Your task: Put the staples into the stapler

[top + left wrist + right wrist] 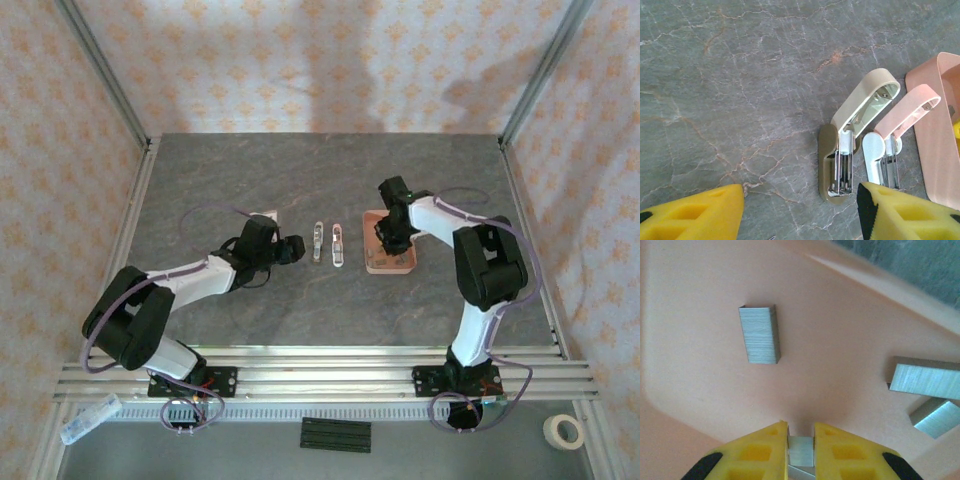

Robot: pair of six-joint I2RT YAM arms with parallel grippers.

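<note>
The pale-pink stapler (338, 245) lies opened mid-table, its lid (905, 117) swung up and its metal channel exposed. Loose staples (759, 334) lie as small grey blocks on the floor of the salmon-pink tray (700, 365), with two more blocks (925, 377) at the right. Inside the tray, my right gripper (801, 432) is shut on one staple block (801, 451), pinched between its yellow fingertips. My left gripper (801, 195) stands open just above the table, left of the stapler, with nothing between its fingers.
A second, beige stapler (860, 110) lies open just left of the pink one. The tray (390, 265) sits right of both staplers. Metal rails and patterned walls bound the grey table; a tape roll (568, 431) lies beyond the near edge.
</note>
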